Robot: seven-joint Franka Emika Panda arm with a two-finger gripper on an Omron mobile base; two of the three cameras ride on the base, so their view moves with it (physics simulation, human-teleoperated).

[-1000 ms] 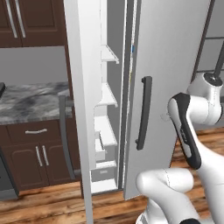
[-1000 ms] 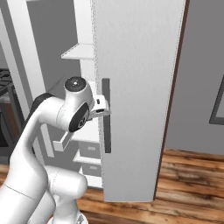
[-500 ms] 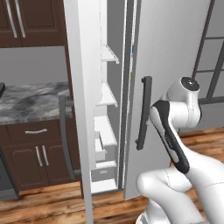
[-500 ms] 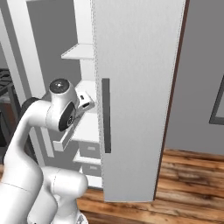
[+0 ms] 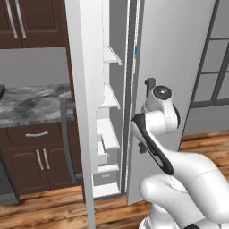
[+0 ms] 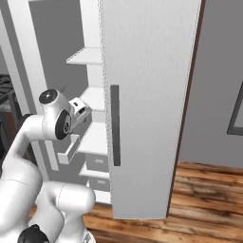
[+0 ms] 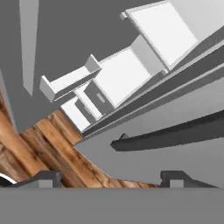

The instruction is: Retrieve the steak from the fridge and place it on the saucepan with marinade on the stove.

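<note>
Gripper (image 7: 109, 177) has its two dark finger tips spread wide with nothing between them, poking up at the bottom of the hand view, pointed into the tall silver-grey fridge, with the dark vertical bar handle (image 7: 175, 131) off to the right. It sits just off that handle, not touching it as far as I can tell (the bar shows only in the right half, above the right tip).

Fridge door (image 5: 170, 58) is swung partly out, and you can see the white interior shelves (image 5: 109, 96) and door bins (image 7: 70, 81) through the gap. Here's the catch: I can't spot the small flat pinkish-red steak on any shelf that's visible, so it's presumably somewhere deeper inside, past the door edge and well apart from the gripper. Can't say which shelf.

On handling, my guess: a thin slab of meat like that should be light, soft and floppy, probably a bit slick, so it'll droop if you grab one end. I'd pinch across the middle of its short side, jaws straddling the flat faces or the edges, and go gently so it doesn't squirt out
</note>
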